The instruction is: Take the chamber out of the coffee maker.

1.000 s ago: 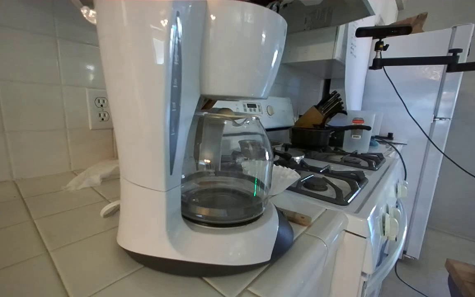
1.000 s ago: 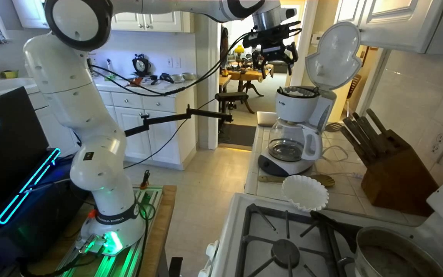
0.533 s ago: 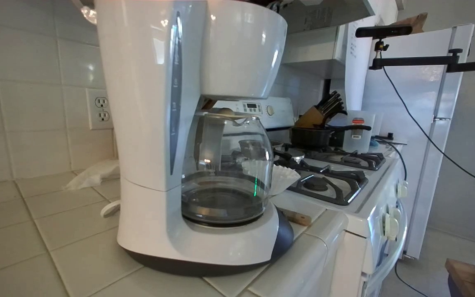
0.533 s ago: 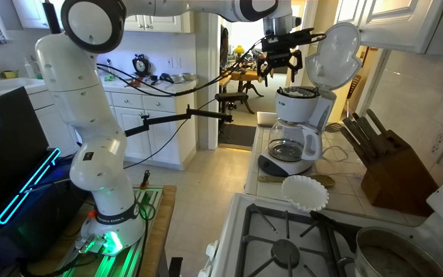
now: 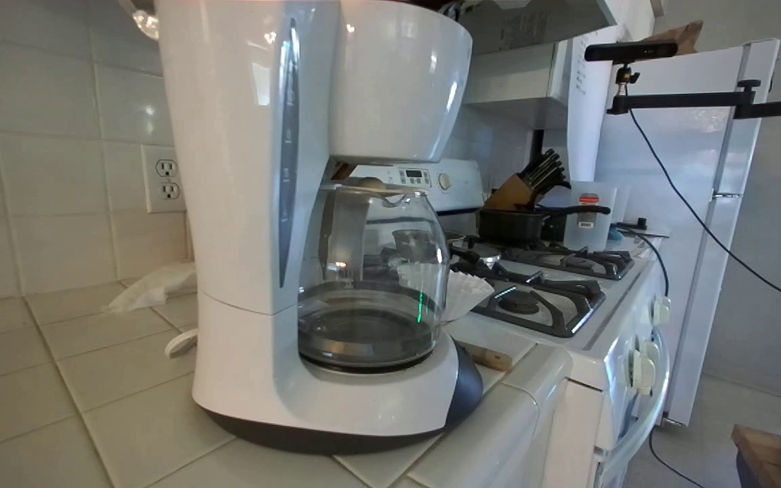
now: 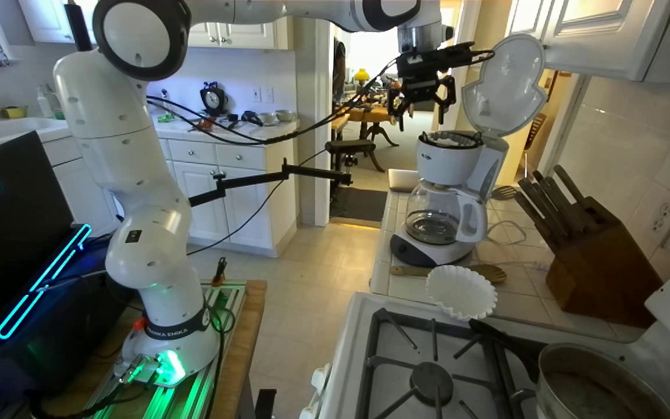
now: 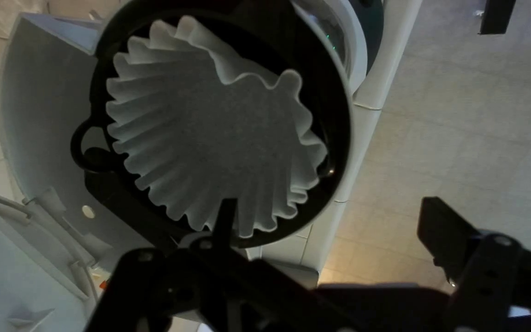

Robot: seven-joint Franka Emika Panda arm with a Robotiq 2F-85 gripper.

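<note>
The white coffee maker [image 6: 448, 167] stands on the counter with its lid [image 6: 506, 81] raised; its body also shows in an exterior view [image 5: 241, 203]. The chamber [image 7: 327, 92] sits in its top, a round black basket lined with a white pleated paper filter [image 7: 228, 124]. The thin loop handle [image 7: 76, 146] lies at its left in the wrist view. The glass carafe [image 6: 432, 218] is in place below. My gripper [image 6: 421, 119] is open and empty, pointing down, above and beside the chamber. In the wrist view one finger of the gripper [image 7: 330, 203] overlaps the filter's edge; the other is over the floor.
Another paper filter [image 6: 462, 291] and a wooden spoon [image 6: 489, 272] lie near the coffee maker. A knife block [image 6: 599, 262], a stove [image 6: 364, 302] and a pot [image 6: 602, 384] are close by. A camera on a black arm [image 6: 317, 173] crosses between robot and counter.
Since one second ago my gripper has turned, while its fingers have stayed in about the same place. In the last half second it has barely shifted. The coffee maker has not moved.
</note>
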